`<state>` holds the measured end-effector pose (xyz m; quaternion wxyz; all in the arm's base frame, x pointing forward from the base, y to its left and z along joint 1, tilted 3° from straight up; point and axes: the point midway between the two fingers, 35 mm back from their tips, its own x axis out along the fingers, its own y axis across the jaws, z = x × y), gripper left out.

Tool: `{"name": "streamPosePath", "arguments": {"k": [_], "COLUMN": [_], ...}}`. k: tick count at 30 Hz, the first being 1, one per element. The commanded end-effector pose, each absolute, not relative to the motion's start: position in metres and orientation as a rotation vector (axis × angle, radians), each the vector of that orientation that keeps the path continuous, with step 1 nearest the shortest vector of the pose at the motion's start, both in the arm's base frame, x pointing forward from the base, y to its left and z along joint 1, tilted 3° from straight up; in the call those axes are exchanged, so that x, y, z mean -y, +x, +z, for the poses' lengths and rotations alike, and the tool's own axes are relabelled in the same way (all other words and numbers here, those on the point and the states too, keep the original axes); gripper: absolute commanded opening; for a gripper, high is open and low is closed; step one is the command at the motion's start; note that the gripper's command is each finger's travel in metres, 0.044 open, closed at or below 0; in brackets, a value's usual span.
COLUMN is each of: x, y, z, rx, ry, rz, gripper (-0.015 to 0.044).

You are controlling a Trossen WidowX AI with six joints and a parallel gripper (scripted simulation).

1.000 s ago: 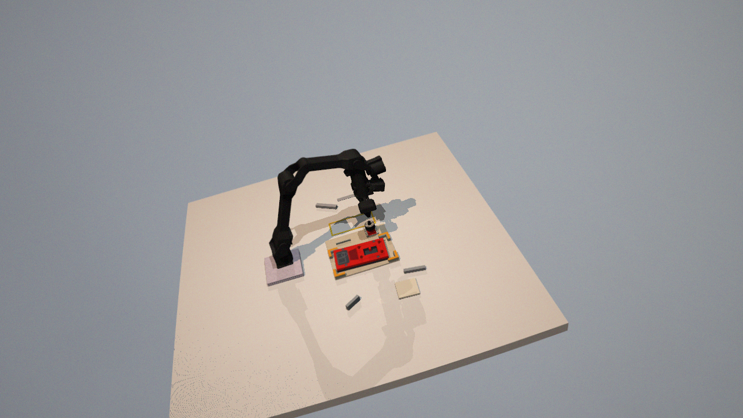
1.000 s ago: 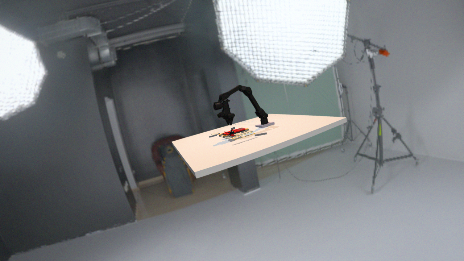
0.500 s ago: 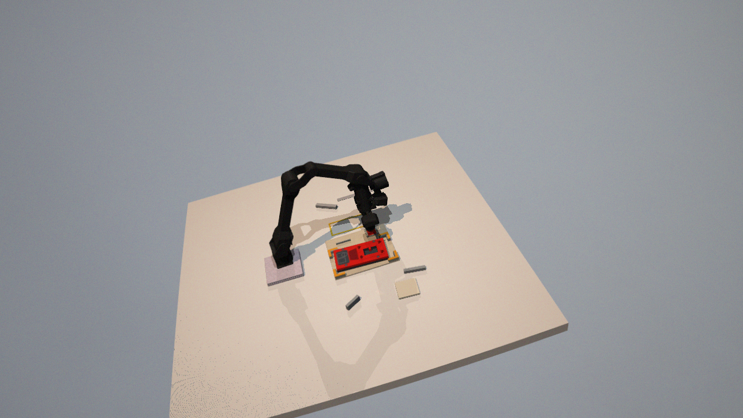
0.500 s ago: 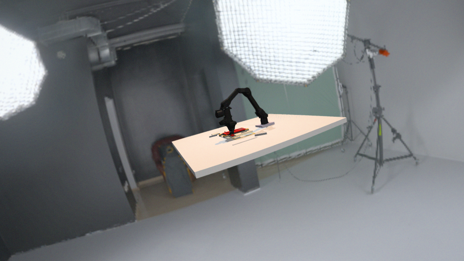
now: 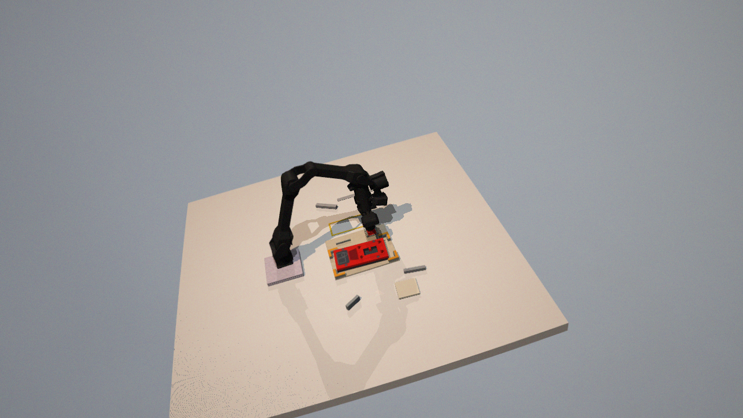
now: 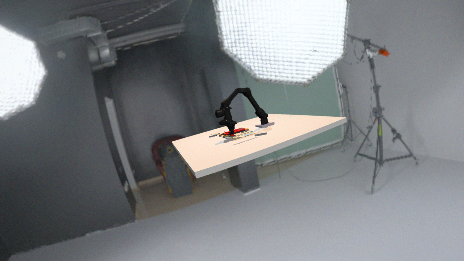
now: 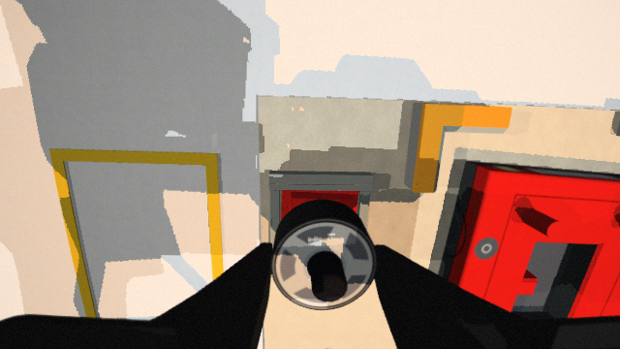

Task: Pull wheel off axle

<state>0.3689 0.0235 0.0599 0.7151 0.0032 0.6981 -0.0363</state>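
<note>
Gripper (image 7: 324, 264) clamped on wheel (image 7: 324, 266), both fingers touching the tyre; wheel not yet off the axle (image 7: 327, 281) above red mount (image 7: 317, 198). Grasp step in hand; next a straight lift, then across toward 9 o'clock into marked area (image 7: 140, 233). Red block (image 7: 538, 242) close at 3 o'clock; open table (image 7: 436, 44) toward 12

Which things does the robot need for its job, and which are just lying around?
Needed:
black-tyred grey wheel, gripped on its dark upright axle
black gripper
yellow-outlined marked area

Lying about:
red rectangular block
grey bars
small tan square tile
</note>
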Motion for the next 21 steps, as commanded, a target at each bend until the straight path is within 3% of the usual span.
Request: {"name": "streamPosePath", "arguments": {"k": [1, 3, 21], "x": [-0.0236, -0.0236, -0.024], "y": [0.3689, 0.3689, 0.3691], "z": [0.0607, 0.0613, 0.0672], "rx": [-1.547, -1.547, -1.546], "ry": [0.007, 0.007, 0.006], "rz": [-0.08, -0.08, -0.08], "gripper": [0.0037, 0.0, 0.0]}}
